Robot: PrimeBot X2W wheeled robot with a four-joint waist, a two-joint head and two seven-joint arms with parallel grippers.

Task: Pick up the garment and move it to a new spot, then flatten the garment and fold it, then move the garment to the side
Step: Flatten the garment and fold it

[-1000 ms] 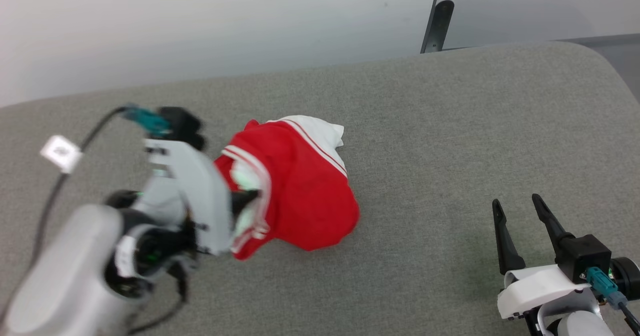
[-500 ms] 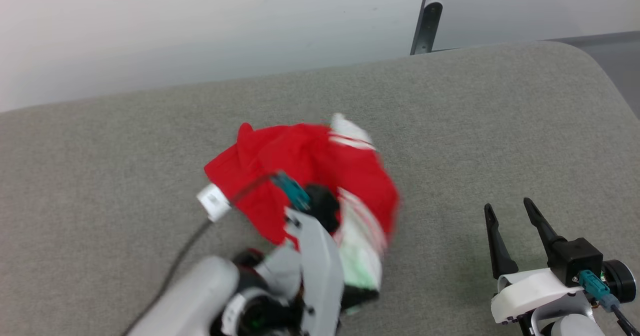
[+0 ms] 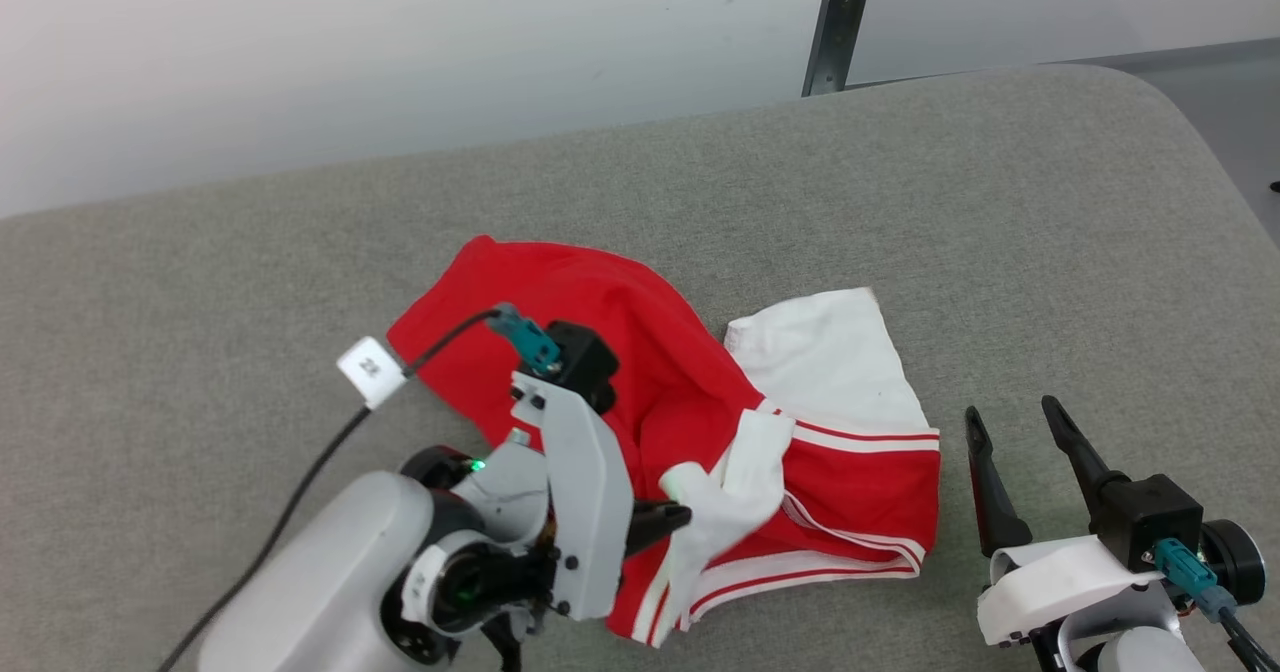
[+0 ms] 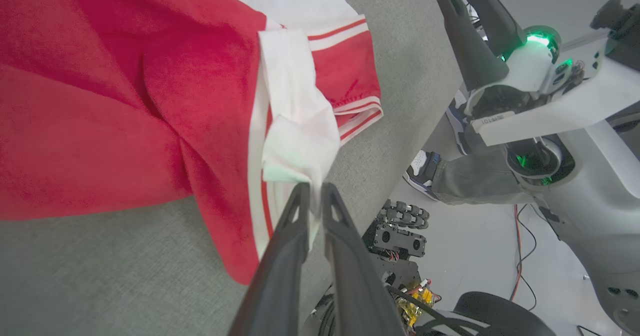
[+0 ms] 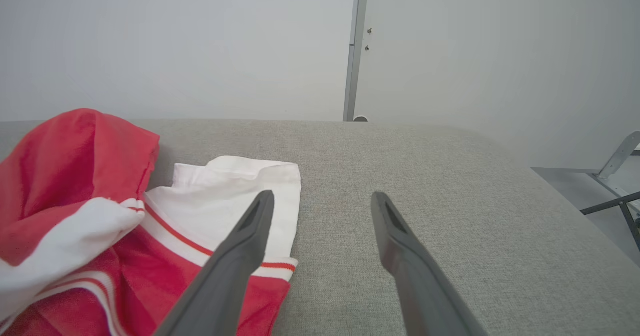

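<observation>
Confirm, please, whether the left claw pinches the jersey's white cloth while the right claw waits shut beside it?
One slip: the right claw stands open, jaws spread, as the right wrist view shows. The left claw does pinch the jersey's white cloth.

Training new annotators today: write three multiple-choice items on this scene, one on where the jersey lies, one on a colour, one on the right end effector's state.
1. Where does the garment lie?
A. On the floor.
B. On the grey padded surface.
C. Draped over a chair.

2. What colour is the cloth that the left end effector pinches?
A. White.
B. Black.
C. Blue.

3. How is the right end effector?
A. Shut on the garment.
B. Shut on a cable.
C. Open and empty.

Key: 1 B, the garment is spread on the grey padding. 2 A, the left wrist view shows a white fold clamped in it. 3 C, it stands wide with nothing in it.
</observation>
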